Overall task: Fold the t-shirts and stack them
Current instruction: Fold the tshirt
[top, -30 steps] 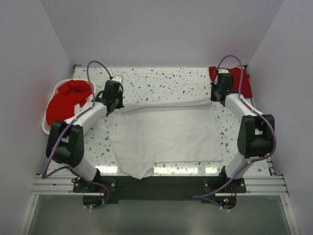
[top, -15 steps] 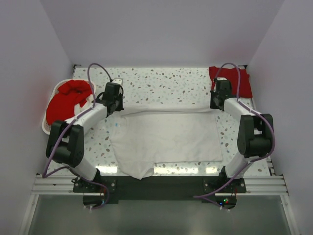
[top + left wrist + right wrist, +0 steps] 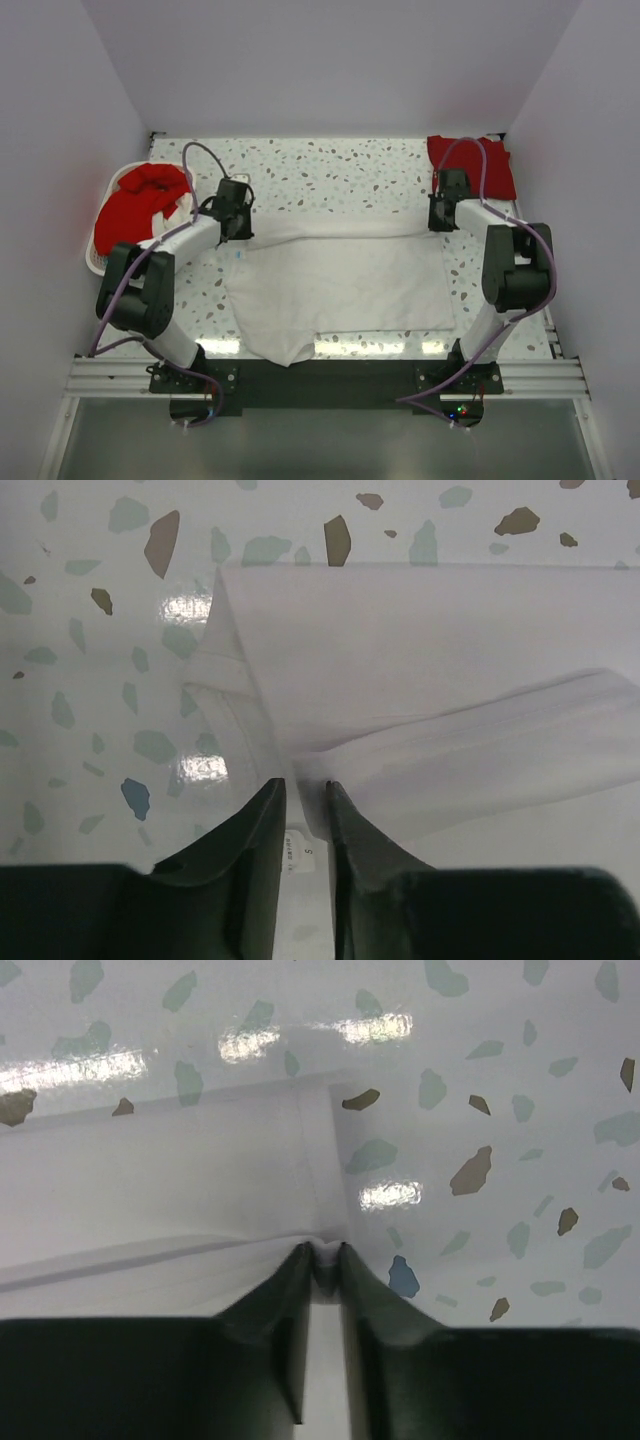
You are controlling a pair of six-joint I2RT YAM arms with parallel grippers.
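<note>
The white t-shirt lies spread across the middle of the speckled table, with its far edge folded over in a narrow band. My left gripper is opening at the far left corner of that edge. In the left wrist view the jaws are slightly parted at the cloth beside a small size label. My right gripper is starting to open at the far right corner. In the right wrist view the jaws are loosening around a small fold of the white cloth. A red t-shirt lies heaped at the left. Another red t-shirt lies at the back right corner.
The heaped red shirt sits in a white oval basket at the table's left edge. Walls close in the table on the left, back and right. Bare speckled table shows behind the white shirt.
Both grippers have come down and slightly nearer with the shirt's far edge. The edge, earlier stretched taut between them, now lies lower as a folded band.
</note>
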